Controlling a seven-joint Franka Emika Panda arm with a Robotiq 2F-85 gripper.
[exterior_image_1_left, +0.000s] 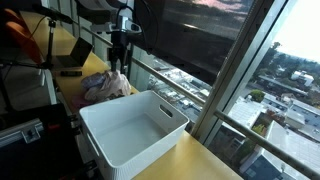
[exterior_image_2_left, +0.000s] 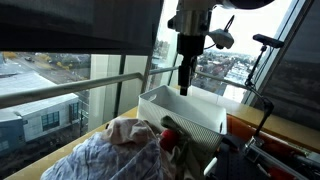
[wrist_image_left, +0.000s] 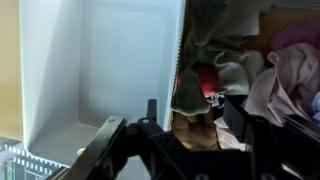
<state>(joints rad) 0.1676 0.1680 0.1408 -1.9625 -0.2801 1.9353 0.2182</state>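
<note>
Table: a long yellow wooden table (exterior_image_1_left: 195, 160) runs along the window wall and carries everything noted below.

Bin: a white rectangular plastic bin with slotted walls (exterior_image_1_left: 135, 152) stands on the table near its window edge. Its open top faces up and, as far as the exterior views show, the inside is bare.

Laundry: a heap of crumpled clothes in pale, pink and patterned fabric (exterior_image_1_left: 105, 87) lies on the table just beside one long side of the bin. In the wrist view it touches, or nearly touches, the bin's outer wall.

Pincer: my pincer (exterior_image_1_left: 121, 62) hangs from above with its fingers pointing down, over the edge of the heap nearest the bin and clear of the fabric. The wrist view shows the jaws standing wide with nothing clamped between them.

Small item: a red piece of cloth (wrist_image_left: 205, 82) sits in the heap close against the bin's long side, almost directly below my pincer. Its kind cannot be determined.
</note>
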